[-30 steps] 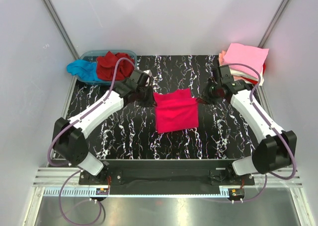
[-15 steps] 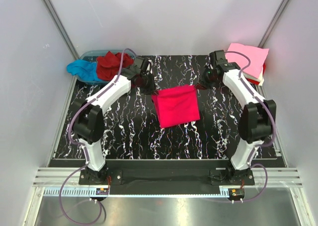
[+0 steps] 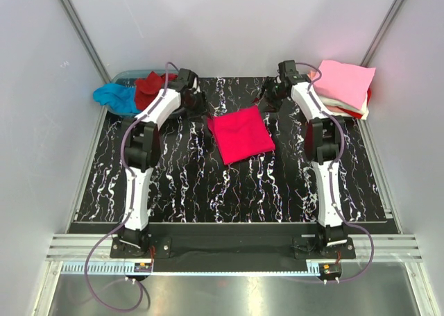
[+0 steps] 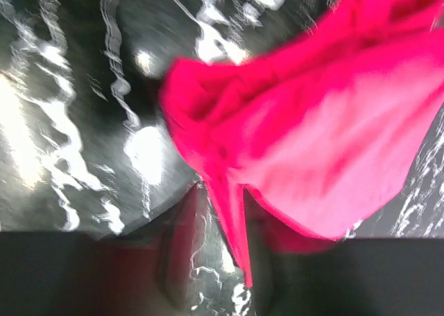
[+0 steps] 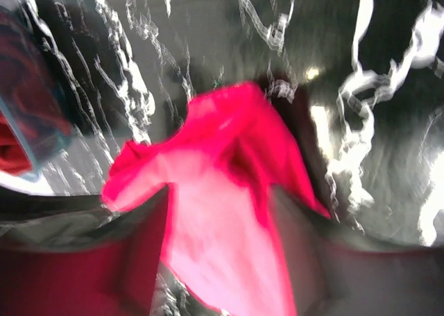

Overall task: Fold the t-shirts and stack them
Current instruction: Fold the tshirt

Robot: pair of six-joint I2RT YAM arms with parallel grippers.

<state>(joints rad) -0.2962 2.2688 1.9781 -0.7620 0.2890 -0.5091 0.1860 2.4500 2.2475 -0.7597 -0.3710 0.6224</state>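
A folded bright pinkish-red t-shirt [image 3: 241, 135] lies flat at the middle back of the table. My left gripper [image 3: 200, 112] is at its back left corner and my right gripper [image 3: 266, 102] at its back right corner. The blurred left wrist view shows the left gripper [image 4: 220, 199] open, with a thin edge of the red shirt [image 4: 312, 135] running between the fingers. In the right wrist view the right gripper [image 5: 218, 194] is open too, its fingers spread either side of the shirt's corner [image 5: 222, 226]. A stack of folded t-shirts [image 3: 345, 84], pale pink on top, sits at the back right.
A clear blue-tinted tub [image 3: 130, 76] at the back left holds a dark red shirt [image 3: 151, 92], and a turquoise one [image 3: 111, 96] hangs over its rim. Both arms reach far out over the black marbled table [image 3: 180, 184]. White walls close in on all sides.
Both arms have stretched toward the back and carried the red shirt's far edge with them. Both grippers were shut on the cloth and have now opened; the shirt lies flatter.
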